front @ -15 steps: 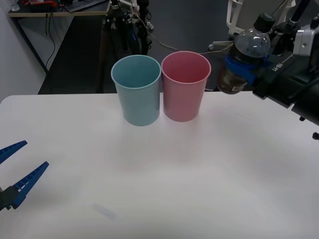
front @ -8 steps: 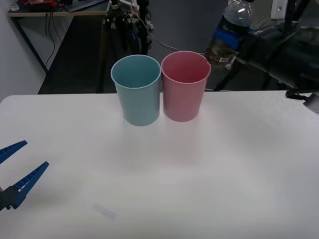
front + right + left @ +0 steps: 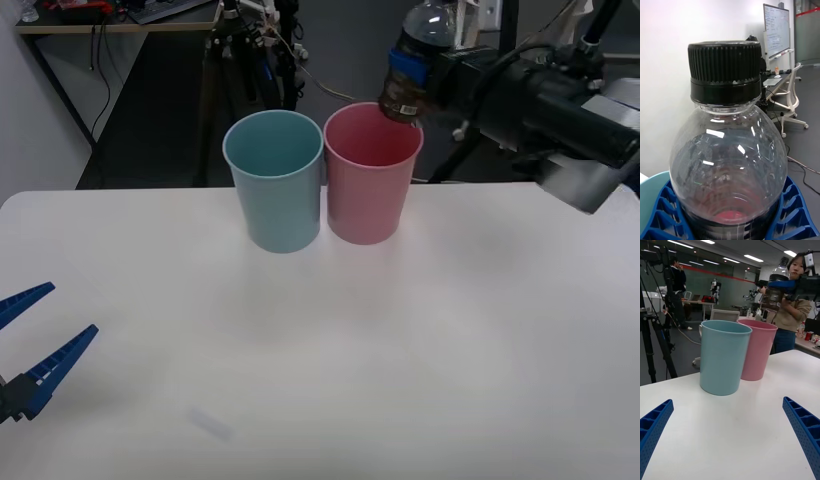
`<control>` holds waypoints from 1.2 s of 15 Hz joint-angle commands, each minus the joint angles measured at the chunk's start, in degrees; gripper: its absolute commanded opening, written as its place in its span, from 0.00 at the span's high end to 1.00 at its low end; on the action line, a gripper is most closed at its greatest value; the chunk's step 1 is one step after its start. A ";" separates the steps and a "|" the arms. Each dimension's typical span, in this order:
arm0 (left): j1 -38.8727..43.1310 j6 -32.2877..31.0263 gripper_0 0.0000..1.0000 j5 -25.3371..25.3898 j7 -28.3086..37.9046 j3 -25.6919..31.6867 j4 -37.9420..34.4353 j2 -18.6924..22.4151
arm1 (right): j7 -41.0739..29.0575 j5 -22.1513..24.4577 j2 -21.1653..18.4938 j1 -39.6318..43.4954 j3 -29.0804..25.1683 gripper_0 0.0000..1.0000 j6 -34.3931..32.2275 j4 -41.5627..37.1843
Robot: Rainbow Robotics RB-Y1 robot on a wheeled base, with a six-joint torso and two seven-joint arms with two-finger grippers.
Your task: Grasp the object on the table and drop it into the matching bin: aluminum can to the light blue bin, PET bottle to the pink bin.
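Right hand (image 3: 412,78): I have it up at the far right of the scene, its blue ribbed fingers (image 3: 795,213) pinching the bottle (image 3: 412,65) around the body, just below the shoulder. The bottle is off the tabletop (image 3: 320,340) and upright with a slight tilt, its black cap (image 3: 725,71) on top. In the front view its base sits at the far-right rim of the pink bin (image 3: 372,172), so it appears to hang over that edge of the opening rather than over the middle; I cannot tell the exact overlap from this angle.

Bins: the pink bin stands on the far part of the tabletop, touching or nearly touching the light blue bin (image 3: 275,180) on its left. Both are upright.

Left hand (image 3: 35,350): parked well above the table at the near left, fingers spread wide apart, holding nothing, well apart from both bins.

Progress, as I judge it: the grasp and lift are done, and the carry to the matching bin looks nearly complete. What remains is to bring the bottle fully over the pink opening and let go. The drop has not yet happened. Releasing this close to the rim could send the bottle glancing off it.
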 commanded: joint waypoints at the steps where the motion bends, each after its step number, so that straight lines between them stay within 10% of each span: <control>1: 0.00 0.00 0.00 0.00 0.00 0.00 0.00 0.00 | 0.57 1.47 3.08 -1.02 -0.06 1.00 0.35 3.12; 9: 0.00 0.00 0.00 0.00 0.00 0.00 0.00 0.00 | 0.65 2.96 6.07 -1.29 -0.06 1.00 2.11 4.26; 11: 0.00 0.00 0.00 0.00 0.00 0.00 0.00 0.00 | 0.74 3.40 6.07 -1.38 -0.06 0.80 2.11 4.35; 12: 0.00 0.00 0.00 0.00 0.00 0.00 0.00 0.00 | 0.57 3.58 6.16 -1.38 -0.15 0.53 2.19 4.35; 13: 0.00 0.00 0.00 0.00 0.00 0.00 0.00 0.00 | 0.57 3.75 6.24 -1.38 -0.33 0.00 2.55 4.26; 18: 0.00 0.00 0.00 0.00 0.00 0.00 0.00 0.00 | 0.74 3.84 6.33 -1.38 -0.68 0.00 2.90 4.35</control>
